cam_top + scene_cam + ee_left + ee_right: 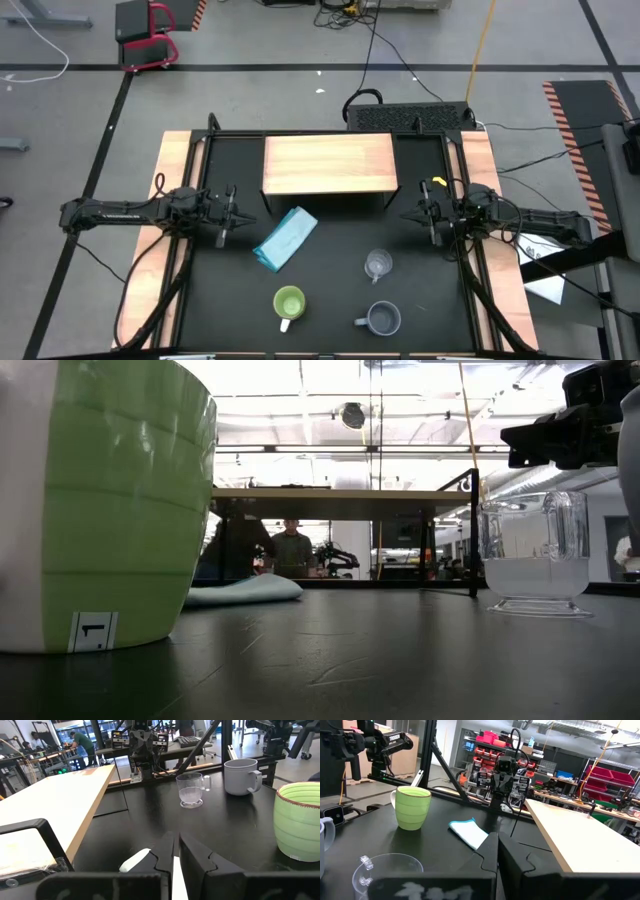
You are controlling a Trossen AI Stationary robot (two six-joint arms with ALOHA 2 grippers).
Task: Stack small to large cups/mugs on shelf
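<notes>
From above, the small clear glass cup (378,264), the grey-blue handled mug (383,319) and the lime-green mug with a white handle (288,304) stand on the black table, all in front of the light-wood shelf (329,165). The right gripper (418,216) is nearer the glass; the left gripper (236,214) waits opposite.

At table height, the glass stands upright, untouched.

Each wrist camera shows its fingers close together, holding nothing, with the glass ahead.
</notes>
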